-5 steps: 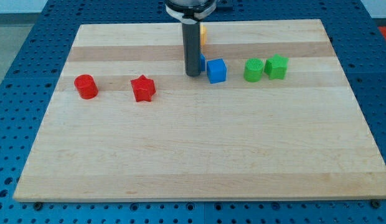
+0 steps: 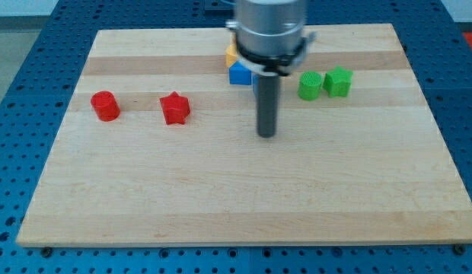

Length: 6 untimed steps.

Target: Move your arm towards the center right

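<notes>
My tip (image 2: 266, 135) is seen on bare desk (image 2: 221, 205) below the blue block (image 2: 240, 73), touching nothing; no end effector is fitted, so nothing can be grasped, and the light, stiff blocks would merely be slid.

A red cylinder (image 2: 105, 105) and a red star (image 2: 175, 108) sit near each other at the table's (image 2: 221, 198) left. Toward the right, two green blocks (image 2: 324, 83) touch. Near the top, a blue block (image 2: 240, 73) lies against an orange one (image 2: 231, 53).
</notes>
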Available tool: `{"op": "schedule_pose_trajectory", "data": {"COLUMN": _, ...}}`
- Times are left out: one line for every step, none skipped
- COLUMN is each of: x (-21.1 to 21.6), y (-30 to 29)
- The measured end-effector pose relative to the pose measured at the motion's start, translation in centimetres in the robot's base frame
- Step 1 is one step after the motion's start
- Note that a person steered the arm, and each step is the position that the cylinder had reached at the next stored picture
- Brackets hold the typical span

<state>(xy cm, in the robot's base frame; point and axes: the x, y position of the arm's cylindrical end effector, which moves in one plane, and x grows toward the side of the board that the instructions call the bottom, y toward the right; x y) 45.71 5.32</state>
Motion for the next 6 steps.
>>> {"op": "schedule_pose_trajectory", "data": {"x": 0.0, "y": 6.8}}
{"op": "schedule_pose_trajectory", "data": {"x": 0.0, "y": 13.6}}
{"op": "schedule_pose_trajectory", "data": {"x": -1.5, "y": 16.8}}
{"op": "schedule_pose_trajectory", "data": {"x": -5.6, "y": 17.0}}
{"op": "schedule_pose_trajectory", "data": {"x": -10.6, "y": 17.0}}
{"op": "schedule_pose_trajectory", "data": {"x": -13.3, "y": 17.0}}
